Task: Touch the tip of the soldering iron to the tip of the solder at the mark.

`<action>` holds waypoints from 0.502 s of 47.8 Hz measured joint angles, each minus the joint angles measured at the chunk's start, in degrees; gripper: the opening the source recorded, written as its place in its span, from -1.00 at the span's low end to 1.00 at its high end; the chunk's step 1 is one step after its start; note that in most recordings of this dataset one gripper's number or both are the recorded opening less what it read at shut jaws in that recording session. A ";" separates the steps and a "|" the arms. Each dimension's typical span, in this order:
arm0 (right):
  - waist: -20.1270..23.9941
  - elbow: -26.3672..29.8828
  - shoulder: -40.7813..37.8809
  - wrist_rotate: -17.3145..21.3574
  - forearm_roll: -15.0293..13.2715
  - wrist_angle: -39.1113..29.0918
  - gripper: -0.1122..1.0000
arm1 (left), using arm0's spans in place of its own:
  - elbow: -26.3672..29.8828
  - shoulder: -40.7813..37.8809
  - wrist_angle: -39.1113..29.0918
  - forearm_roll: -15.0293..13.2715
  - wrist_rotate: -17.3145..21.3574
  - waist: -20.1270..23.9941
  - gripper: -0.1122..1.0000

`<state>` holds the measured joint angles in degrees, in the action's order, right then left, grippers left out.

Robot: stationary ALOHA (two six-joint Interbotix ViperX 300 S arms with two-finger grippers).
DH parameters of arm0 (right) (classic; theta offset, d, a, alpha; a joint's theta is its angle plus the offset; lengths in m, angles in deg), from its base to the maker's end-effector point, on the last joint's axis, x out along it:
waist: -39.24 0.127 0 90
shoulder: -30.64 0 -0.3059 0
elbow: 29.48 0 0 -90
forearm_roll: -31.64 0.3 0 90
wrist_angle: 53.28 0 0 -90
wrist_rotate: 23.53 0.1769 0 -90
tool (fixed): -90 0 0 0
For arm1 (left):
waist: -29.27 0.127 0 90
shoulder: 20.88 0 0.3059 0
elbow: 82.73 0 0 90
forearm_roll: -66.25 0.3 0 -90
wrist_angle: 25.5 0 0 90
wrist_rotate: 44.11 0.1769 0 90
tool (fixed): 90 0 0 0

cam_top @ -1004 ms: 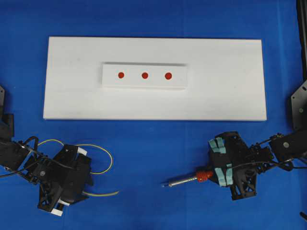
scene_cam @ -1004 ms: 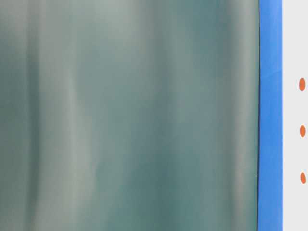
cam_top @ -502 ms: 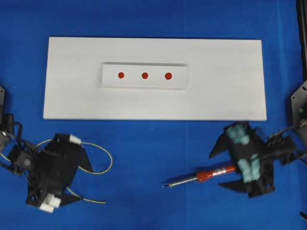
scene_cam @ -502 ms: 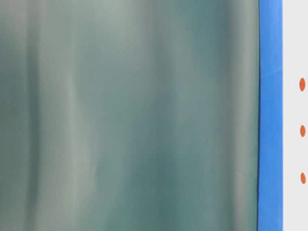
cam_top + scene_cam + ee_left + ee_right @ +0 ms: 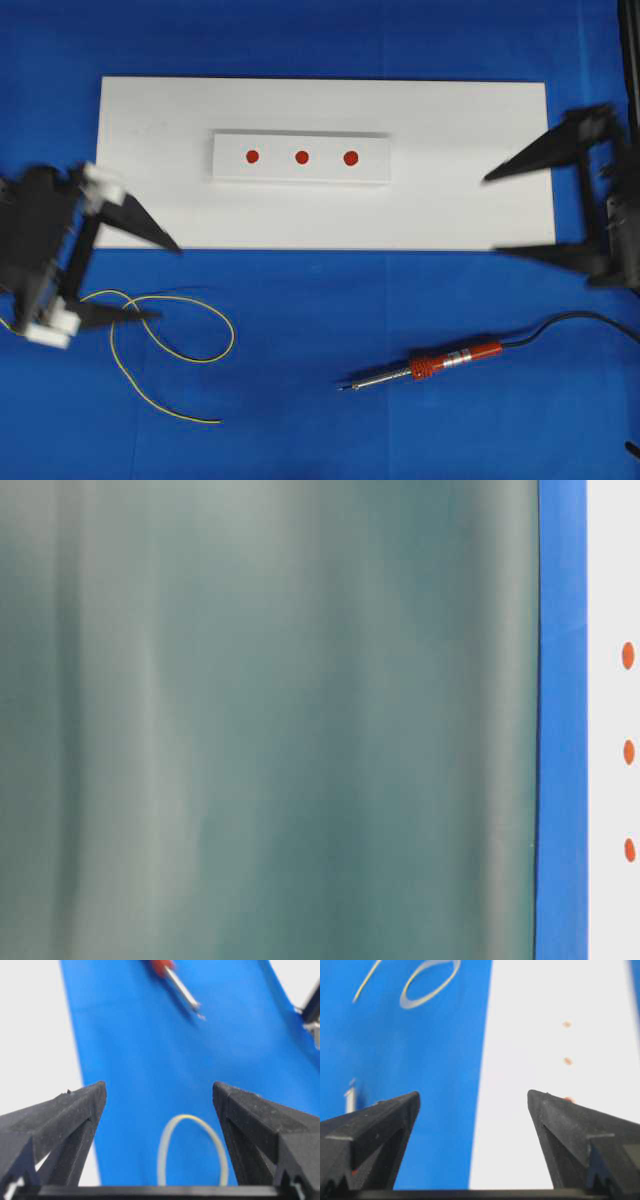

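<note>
The soldering iron (image 5: 430, 365) lies flat on the blue mat at lower right, its tip pointing left and its black cord trailing right. The solder (image 5: 231, 338), a yellow wire curled in a loop, lies on the mat at lower left with its free end toward the front. My left gripper (image 5: 168, 282) stands open above the loop, holding nothing; in the left wrist view the gripper (image 5: 159, 1091) frames the solder (image 5: 190, 1116) below it. My right gripper (image 5: 492, 215) is open and empty over the board's right end, well clear of the iron. Three red marks (image 5: 300, 157) sit on a small white block.
A large white board (image 5: 150, 200) carries the block and lies across the back of the blue mat (image 5: 330, 300). The table-level view is mostly filled by a blurred grey-green surface, with the red marks (image 5: 628, 752) at its right edge.
Both grippers opened and pulled back toward the board. The right one let go of the soldering iron, the left one left the solder; both things now lie free on the mat.
</note>
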<state>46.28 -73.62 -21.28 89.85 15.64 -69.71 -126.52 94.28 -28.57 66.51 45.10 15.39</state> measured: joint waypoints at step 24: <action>-12.39 -13.54 14.41 0.00 -2.90 4.57 0.76 | -16.44 25.84 0.88 0.00 3.16 11.34 0.67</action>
<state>33.88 -87.16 -6.86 89.85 12.74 -65.14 -142.96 120.12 -27.69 66.51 48.26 26.72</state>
